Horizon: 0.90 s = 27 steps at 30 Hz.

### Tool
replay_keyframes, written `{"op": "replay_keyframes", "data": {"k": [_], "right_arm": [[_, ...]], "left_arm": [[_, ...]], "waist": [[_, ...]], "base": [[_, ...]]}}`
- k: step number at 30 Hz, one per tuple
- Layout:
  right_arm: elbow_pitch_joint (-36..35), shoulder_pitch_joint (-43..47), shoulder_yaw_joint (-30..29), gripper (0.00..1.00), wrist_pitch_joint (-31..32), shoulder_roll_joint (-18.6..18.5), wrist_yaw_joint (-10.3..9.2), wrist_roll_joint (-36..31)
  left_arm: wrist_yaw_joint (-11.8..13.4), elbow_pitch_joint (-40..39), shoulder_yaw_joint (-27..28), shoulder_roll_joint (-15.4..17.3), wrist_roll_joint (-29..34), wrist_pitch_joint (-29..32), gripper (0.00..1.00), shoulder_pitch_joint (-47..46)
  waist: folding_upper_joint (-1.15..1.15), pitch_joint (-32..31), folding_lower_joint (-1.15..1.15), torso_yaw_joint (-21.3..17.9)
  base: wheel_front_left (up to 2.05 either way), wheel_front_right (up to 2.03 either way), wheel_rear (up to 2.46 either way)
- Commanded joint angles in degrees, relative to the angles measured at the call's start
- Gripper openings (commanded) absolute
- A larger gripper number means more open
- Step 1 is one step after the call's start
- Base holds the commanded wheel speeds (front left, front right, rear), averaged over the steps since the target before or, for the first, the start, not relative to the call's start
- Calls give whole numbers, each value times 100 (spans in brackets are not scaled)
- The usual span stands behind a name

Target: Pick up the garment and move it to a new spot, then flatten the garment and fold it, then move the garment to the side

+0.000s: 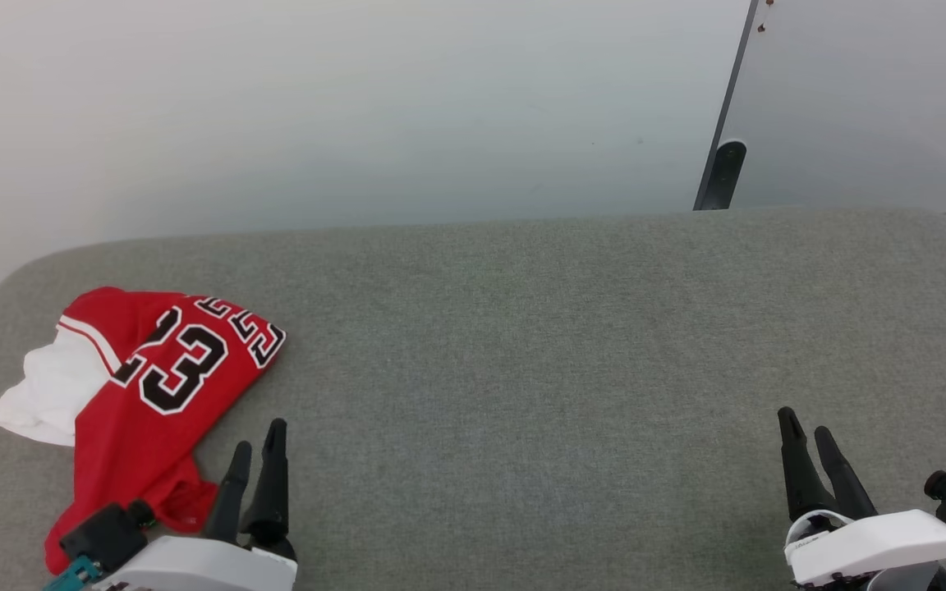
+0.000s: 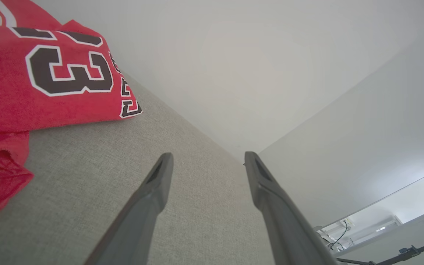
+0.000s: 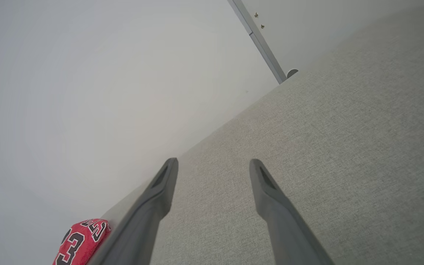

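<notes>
While both arms rested low at the near edge of the head view, the left gripper had its two long dark tapered fingers parted with nothing between them, and the right gripper, well apart from it at the other side, was likewise spread and empty. The left wrist view showed the left gripper above bare weave, and the right wrist view showed the same of the right gripper. Just beside the left fingers, on their outer side, lay the red jersey T-shirt with white short sleeves and a black, white-outlined "23", loosely bunched rather than flat. Its long axis ran from a crumpled red end near the left wrist away toward the far side, leaning slightly right; the number sat face up, with black lettering on the farther end, and a soft white sleeve with striped trim spilled out leftward. The knit looked matte and pliant in the left wrist view, and a far corner of it showed in the right wrist view. It all lay on a grey, coarse-woven fabric surface with rounded far corners. Beyond stood a plain pale wall, crossed at the right by a slim dark slanting strip.
</notes>
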Motion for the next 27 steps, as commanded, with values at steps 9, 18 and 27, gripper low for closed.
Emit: {"op": "replay_keyframes", "data": {"k": [9, 18, 27], "right_arm": [[-119, 1, -103, 100, -197, 46, 5, -1307], [-116, -20, -76, 100, -337, 69, 5, -2042], [-183, -5, -5, 100, -468, 70, 5, -2589]], "left_arm": [[-18, -347, 21, -2, 1296, -188, 100, 72], [58, -705, 4, 4, 2272, -329, 100, 156], [70, -861, -131, 76, 2934, -457, 100, 242]], "waist": [[0, -27, 0, 3], [0, -48, 0, -7], [0, -85, 0, -28]], "base": [[0, 0, 0], [0, 0, 0], [0, 0, 0]]}}
